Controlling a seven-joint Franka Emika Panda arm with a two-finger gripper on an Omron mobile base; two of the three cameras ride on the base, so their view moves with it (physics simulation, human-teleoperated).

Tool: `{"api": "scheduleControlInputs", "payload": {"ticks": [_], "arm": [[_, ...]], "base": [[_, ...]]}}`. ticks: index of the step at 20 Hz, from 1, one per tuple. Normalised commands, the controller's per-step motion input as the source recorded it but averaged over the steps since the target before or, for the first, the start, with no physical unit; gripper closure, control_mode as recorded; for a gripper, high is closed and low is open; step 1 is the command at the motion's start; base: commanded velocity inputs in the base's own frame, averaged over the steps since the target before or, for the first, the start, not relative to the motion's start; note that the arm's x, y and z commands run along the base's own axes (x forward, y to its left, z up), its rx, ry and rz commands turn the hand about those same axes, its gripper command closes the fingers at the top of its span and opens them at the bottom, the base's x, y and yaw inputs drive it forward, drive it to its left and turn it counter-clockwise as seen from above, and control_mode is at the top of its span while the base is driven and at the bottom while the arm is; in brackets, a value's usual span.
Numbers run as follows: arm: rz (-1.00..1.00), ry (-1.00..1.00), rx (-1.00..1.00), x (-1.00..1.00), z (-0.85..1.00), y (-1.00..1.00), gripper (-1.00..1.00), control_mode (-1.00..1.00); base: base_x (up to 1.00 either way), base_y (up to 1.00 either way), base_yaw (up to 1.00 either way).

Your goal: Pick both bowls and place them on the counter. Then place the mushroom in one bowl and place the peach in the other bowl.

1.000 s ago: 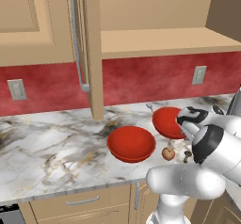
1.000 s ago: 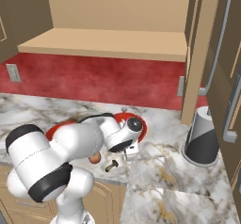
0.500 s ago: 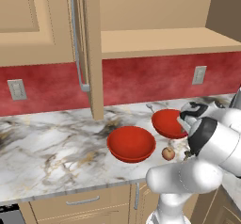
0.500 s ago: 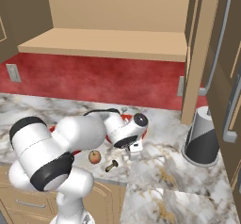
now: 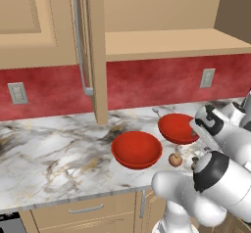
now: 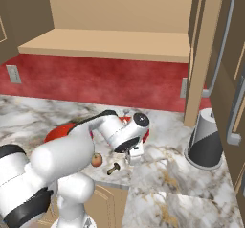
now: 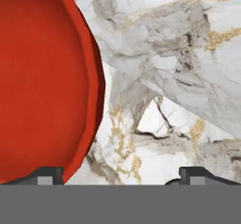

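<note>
1. Across the white-grey veined marble counter (image 5: 54,153), both wide glossy red bowls already sat: the nearer red bowl (image 5: 137,149) lay near the front edge, and the farther red bowl (image 5: 177,127) lay just behind it and to its right, toward the red backsplash (image 5: 147,82). Neither bowl appeared to hold anything.

2. Beyond the farther bowl, along the counter toward the open cabinet door, stood a grey cone-shaped container (image 6: 205,140), well apart from the task's things.

3. Just beside the nearer bowl's front-right rim rested the small round reddish-orange peach (image 5: 175,159). It would likely be light and firm but smooth and prone to rolling, so a hold across its widest part from above seemed best.

4. Just beside the peach, toward the counter's front edge, lay the tiny brown-tan mushroom (image 6: 113,168) on its side. It would probably be very light and easily knocked away, so pinching it across the cap or stem, squarely and gently, seemed wise.

5. Over the farther bowl's edge hovered the two-finger gripper (image 7: 121,173). Its dark fingertips (image 7: 46,175) stood wide apart, one over the red rim and the other over bare marble, with nothing held and no clear contact with either.
</note>
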Motion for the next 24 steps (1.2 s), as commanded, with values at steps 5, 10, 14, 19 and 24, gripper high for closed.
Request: {"api": "scheduleControlInputs", "payload": {"ticks": [5, 10, 14, 19, 24], "arm": [[0.00, 0.00, -0.22, -0.36, 0.14, 0.46, -1.00, -1.00], [0.02, 0.00, -0.17, -0.18, -0.21, 0.10, -1.00, -1.00], [0.07, 0.01, -0.10, -0.11, -0.45, -0.01, -1.00, -1.00], [0.09, 0.09, -0.10, -0.01, -0.39, -0.03, -1.00, -1.00], [0.11, 0.12, -0.09, -0.04, -0.17, -0.02, -1.00, -1.00]], "base": [[0.00, 0.00, 0.00], [0.00, 0.00, 0.00], [0.00, 0.00, 0.00], [0.00, 0.00, 0.00], [0.00, 0.00, 0.00]]}}
